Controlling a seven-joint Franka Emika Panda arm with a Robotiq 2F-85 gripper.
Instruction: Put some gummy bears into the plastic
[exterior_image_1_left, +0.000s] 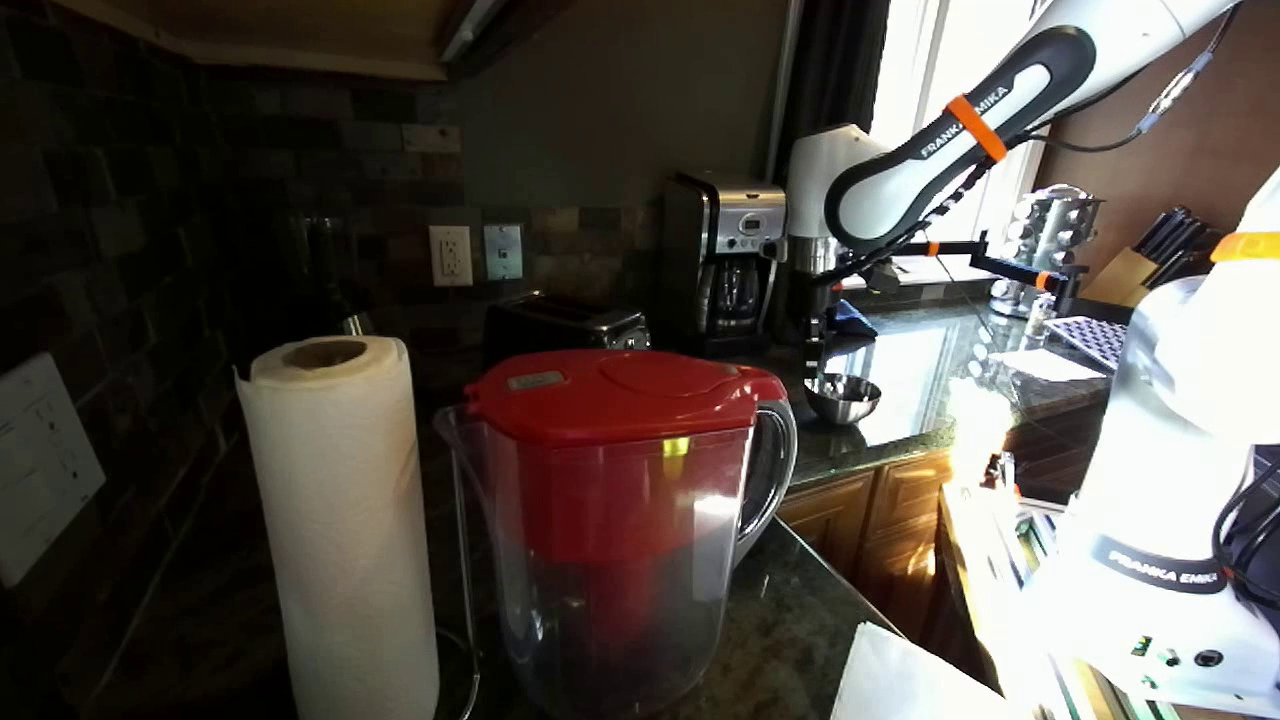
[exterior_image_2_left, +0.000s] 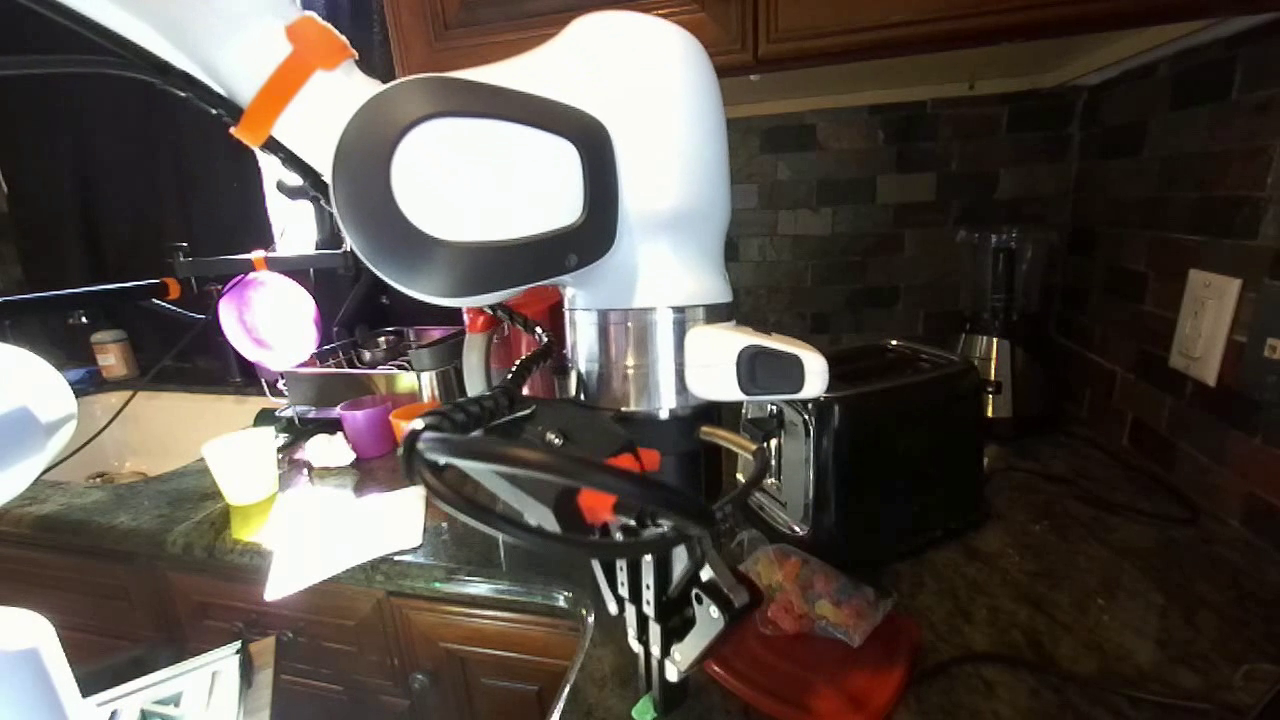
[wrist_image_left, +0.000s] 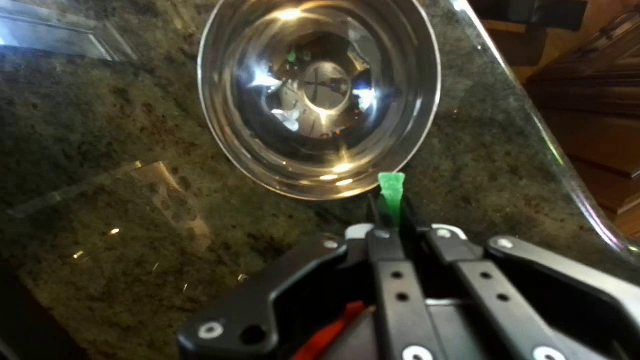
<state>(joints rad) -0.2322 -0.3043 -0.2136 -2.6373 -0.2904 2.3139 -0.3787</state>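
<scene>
My gripper (wrist_image_left: 393, 209) is shut on a green gummy bear (wrist_image_left: 391, 184), whose lower end sticks out past the fingertips. In the wrist view this gummy overlaps the near rim of a shiny metal bowl (wrist_image_left: 222, 102); how high it hangs above the rim is hard to tell. Nothing but reflections shows inside the bowl. In an exterior view the fingers hang above the side of the bowl (exterior_image_1_left: 850, 402). A clear plastic bag (exterior_image_2_left: 822, 597) with several coloured gummy bears rests on a red plate (exterior_image_2_left: 800, 685), close beside the gripper (exterior_image_2_left: 655, 690) in that view.
A black toaster (exterior_image_2_left: 890, 450) stands behind the bag. The coffee maker (exterior_image_1_left: 742, 235) is behind the arm. A red-lidded pitcher (exterior_image_1_left: 620, 500) and a paper towel roll (exterior_image_1_left: 340, 530) stand on the counter. The counter's edge (wrist_image_left: 552, 150) runs right of the bowl. Cups (exterior_image_2_left: 240, 465) stand by the sink.
</scene>
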